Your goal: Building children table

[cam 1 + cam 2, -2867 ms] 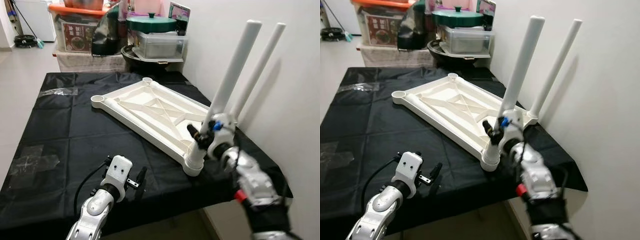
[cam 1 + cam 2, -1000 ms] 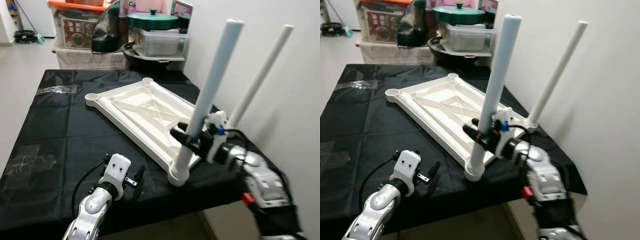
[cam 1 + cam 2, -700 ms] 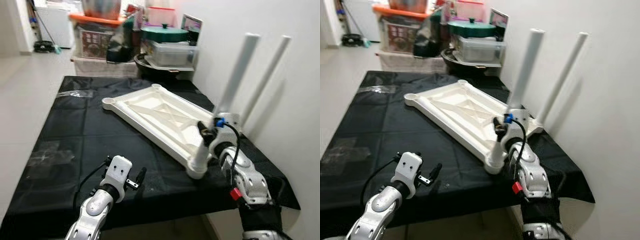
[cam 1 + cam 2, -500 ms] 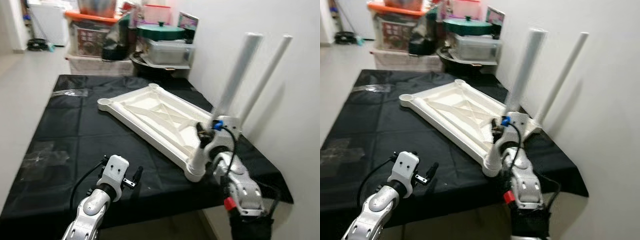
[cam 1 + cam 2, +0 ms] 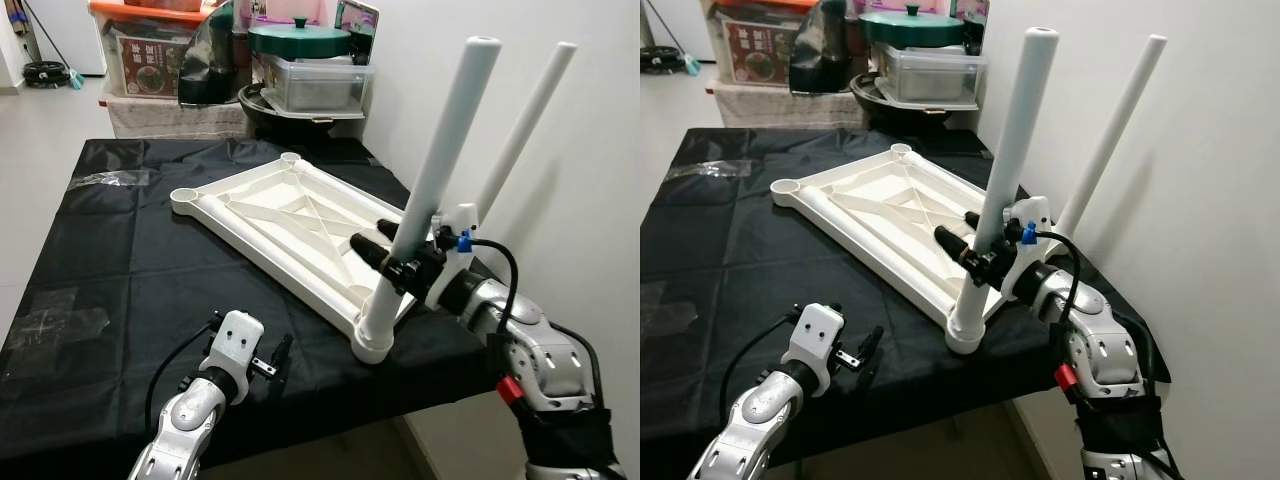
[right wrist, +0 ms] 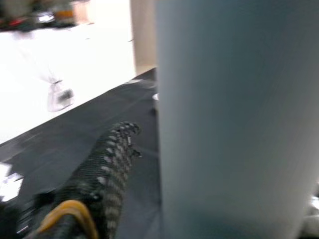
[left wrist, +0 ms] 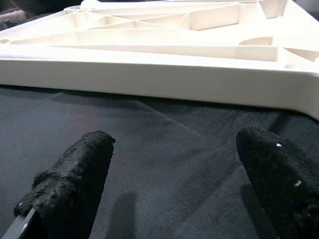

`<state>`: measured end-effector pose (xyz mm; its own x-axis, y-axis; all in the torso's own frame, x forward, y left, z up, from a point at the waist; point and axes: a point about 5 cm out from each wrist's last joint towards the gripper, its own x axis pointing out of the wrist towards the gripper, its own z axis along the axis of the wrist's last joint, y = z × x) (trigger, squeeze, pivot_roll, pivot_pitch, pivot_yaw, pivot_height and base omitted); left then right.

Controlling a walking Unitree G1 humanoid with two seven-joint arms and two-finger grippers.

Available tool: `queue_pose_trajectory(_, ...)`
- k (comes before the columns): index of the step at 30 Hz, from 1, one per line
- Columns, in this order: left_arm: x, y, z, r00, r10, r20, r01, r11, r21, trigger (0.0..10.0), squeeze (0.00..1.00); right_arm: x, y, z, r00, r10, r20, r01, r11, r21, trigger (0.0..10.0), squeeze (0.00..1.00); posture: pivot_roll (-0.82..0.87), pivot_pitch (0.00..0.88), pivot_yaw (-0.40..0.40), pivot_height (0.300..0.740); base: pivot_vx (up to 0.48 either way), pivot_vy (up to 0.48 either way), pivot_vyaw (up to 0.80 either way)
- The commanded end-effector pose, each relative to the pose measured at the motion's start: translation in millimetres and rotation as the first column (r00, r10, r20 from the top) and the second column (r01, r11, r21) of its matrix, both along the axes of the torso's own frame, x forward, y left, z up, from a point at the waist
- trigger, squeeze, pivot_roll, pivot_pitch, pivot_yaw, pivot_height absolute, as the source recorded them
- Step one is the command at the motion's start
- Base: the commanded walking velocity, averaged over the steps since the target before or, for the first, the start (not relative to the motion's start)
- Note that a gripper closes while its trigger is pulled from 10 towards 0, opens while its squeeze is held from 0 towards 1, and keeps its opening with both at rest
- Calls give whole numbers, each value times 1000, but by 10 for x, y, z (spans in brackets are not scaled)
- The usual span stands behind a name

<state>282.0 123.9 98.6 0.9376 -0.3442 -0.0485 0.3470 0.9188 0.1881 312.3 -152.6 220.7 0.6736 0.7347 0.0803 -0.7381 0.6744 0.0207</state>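
A white plastic tabletop (image 5: 290, 215) lies upside down on the black-covered table (image 5: 130, 260). Two white legs stand in its right-hand corners: the near leg (image 5: 440, 160) and the far leg (image 5: 525, 120). Two round sockets (image 5: 185, 196) at the left-hand corners are empty. My right gripper (image 5: 392, 262) reaches in from the right and is open around the near leg just above its socket; the leg (image 6: 234, 124) rises close beside one finger (image 6: 107, 159). My left gripper (image 5: 282, 352) hovers low by the table's front edge, open, its fingers (image 7: 75, 169) pointing at the tabletop's side (image 7: 149, 74).
A white wall (image 5: 600, 200) runs close along the table's right side. Behind the table stand storage boxes and a pot with a green lid (image 5: 298, 45). A clear plastic scrap (image 5: 115, 180) and a tape patch (image 5: 60, 320) lie on the cloth at left.
The camera has swung about between frames. My right gripper stays around the near leg, with its arm now reaching in more from the right. The left arm has kept its place.
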Motion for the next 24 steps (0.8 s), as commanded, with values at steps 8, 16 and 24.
queue_pose_trajectory(8, -10, -10, -11, 1000, -3, -3, 3, 1000, 7, 10000, 0, 230, 36, -500, 906, -353, -233, 355, 934, -35, 0, 0, 88, 0, -135, 740, 0, 0, 0)
queue_pose_trajectory(16, -24, -8, -16, 1000, -5, -6, 5, 1000, 8, 10000, 0, 259, -256, -612, 533, -783, -321, 814, 578, -55, 0, 0, 92, 0, -137, 740, 0, 0, 0)
queue_pose_trajectory(24, -26, -14, -16, 1000, -7, -8, 7, 1000, 8, 10000, 0, 200, 114, -158, 772, -609, -182, 631, 768, 109, 10000, 1000, 88, 0, -136, 740, 0, 0, 0)
